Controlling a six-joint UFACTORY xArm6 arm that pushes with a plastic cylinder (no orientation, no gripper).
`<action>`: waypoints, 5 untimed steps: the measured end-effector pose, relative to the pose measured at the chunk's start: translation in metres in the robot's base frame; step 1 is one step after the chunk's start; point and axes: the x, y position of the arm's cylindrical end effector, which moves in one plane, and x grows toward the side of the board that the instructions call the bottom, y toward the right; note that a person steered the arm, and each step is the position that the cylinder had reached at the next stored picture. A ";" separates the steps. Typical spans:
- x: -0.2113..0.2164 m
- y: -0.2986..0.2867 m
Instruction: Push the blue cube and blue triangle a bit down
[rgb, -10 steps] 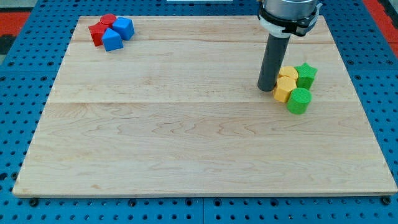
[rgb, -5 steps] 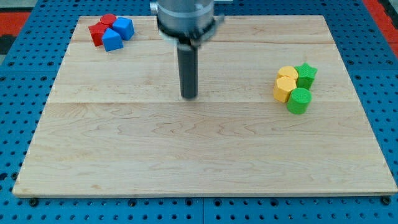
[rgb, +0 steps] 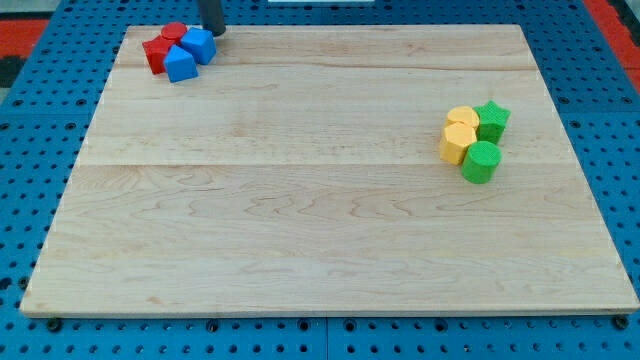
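The blue cube (rgb: 200, 45) and the blue triangle (rgb: 180, 64) sit in a tight cluster at the board's top left corner. A red cylinder (rgb: 174, 33) and a red block (rgb: 156, 53) touch them on the left. My tip (rgb: 213, 31) is at the board's top edge, just above and slightly right of the blue cube. Only the rod's lower end shows; the rest is cut off by the view's top.
On the view's right, two yellow blocks (rgb: 459, 135), a green star (rgb: 492, 120) and a green cylinder (rgb: 481, 161) sit together. The wooden board (rgb: 320, 220) lies on a blue perforated base.
My tip has swept from beside the yellow blocks on the right, across the middle of the board, up to the top edge above the blue cube. No block has moved.
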 end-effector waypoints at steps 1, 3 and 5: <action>0.032 -0.003; -0.005 0.026; 0.048 -0.031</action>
